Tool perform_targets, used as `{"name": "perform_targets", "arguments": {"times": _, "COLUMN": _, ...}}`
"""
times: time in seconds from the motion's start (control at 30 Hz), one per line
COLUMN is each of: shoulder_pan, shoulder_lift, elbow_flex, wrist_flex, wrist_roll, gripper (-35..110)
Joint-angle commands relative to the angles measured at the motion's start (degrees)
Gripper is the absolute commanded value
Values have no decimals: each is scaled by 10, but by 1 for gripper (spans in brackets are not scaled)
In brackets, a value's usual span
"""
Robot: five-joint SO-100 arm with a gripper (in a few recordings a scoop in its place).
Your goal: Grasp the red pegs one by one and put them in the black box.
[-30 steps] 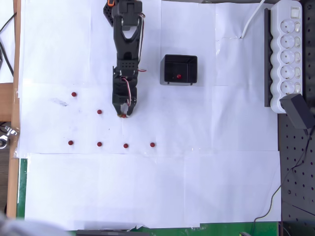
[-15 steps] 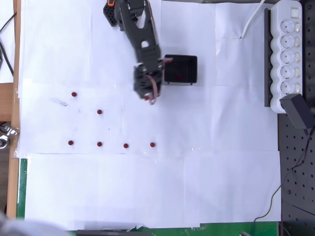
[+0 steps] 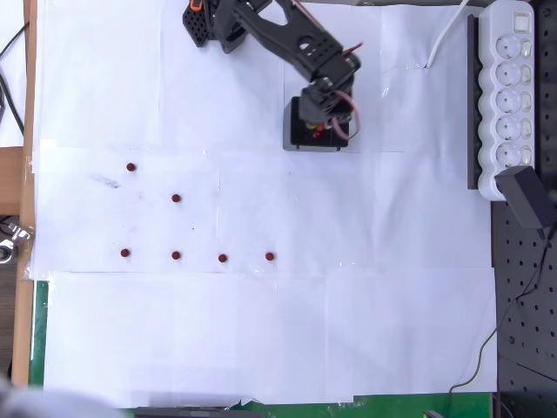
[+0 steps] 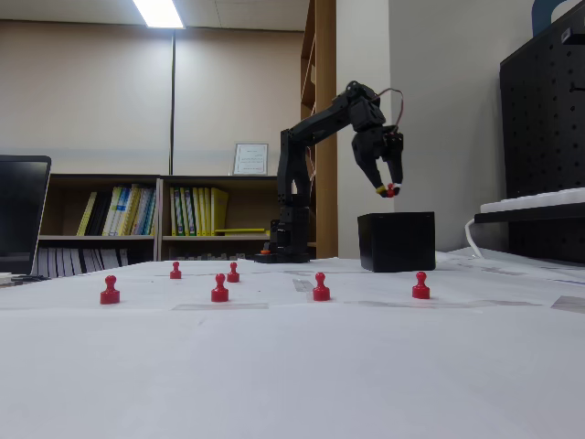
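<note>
Fixed view: claw [image 4: 389, 190] pinched on a red peg [image 4: 391, 189], poised above the black box [image 4: 396, 241]. Best centred over the opening, lowered slightly, then released. Six pegs [image 3: 176, 198] waiting on tabletop [image 3: 287, 331].

Red pegs [image 4: 219, 289], black box [image 4: 396, 241], black arm [image 4: 315, 128], white paper-covered table [image 3: 261, 340]

The black arm [image 4: 311, 137] reaches out with its elbow high and wrist bent down, the gripper [image 4: 388, 190] pointing downward, fingertips pinched on a red peg [image 4: 391, 191].
</note>
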Motion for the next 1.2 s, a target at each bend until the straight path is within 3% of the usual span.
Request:
{"name": "perform_targets", "arguments": {"times": 0.0, "shoulder_pan": -11, "shoulder_lift": 2, "elbow_flex": -59, "wrist_flex": -72, "wrist_roll": 0, "gripper": 0}}
{"name": "perform_targets", "arguments": {"times": 0.13, "shoulder_pan": -9, "shoulder_lift": -1, "elbow_flex": -119, "wrist_flex": -115, "wrist_roll": 7, "gripper": 4}}
{"name": "perform_targets", "arguments": {"times": 0.23, "shoulder_pan": 1, "shoulder_lift": -10, "elbow_flex": -110, "wrist_flex": -113, "wrist_roll": 4, "gripper": 17}}
{"name": "perform_targets", "arguments": {"times": 0.4, "shoulder_pan": 18, "shoulder_lift": -69, "elbow_flex": -69, "wrist_flex": -89, "wrist_roll": -7, "gripper": 25}}
{"name": "perform_targets", "arguments": {"times": 0.7, "shoulder_pan": 114, "shoulder_lift": -201, "elbow_flex": -11, "wrist_flex": -40, "wrist_roll": 24, "gripper": 26}}
{"name": "perform_targets", "arguments": {"times": 0.8, "shoulder_pan": 195, "shoulder_lift": -252, "elbow_flex": -105, "wrist_flex": -119, "wrist_roll": 85, "gripper": 26}}
{"name": "perform_targets", "arguments": {"times": 1.0, "shoulder_pan": 345, "shoulder_lift": -304, "elbow_flex": -383, "wrist_flex": -376, "wrist_roll": 226, "gripper": 18}}
{"name": "perform_targets", "arguments": {"times": 1.17, "shoulder_pan": 424, "shoulder_lift": -282, "elbow_flex": -485, "wrist_flex": -477, "wrist_roll": 313, "gripper": 17}}
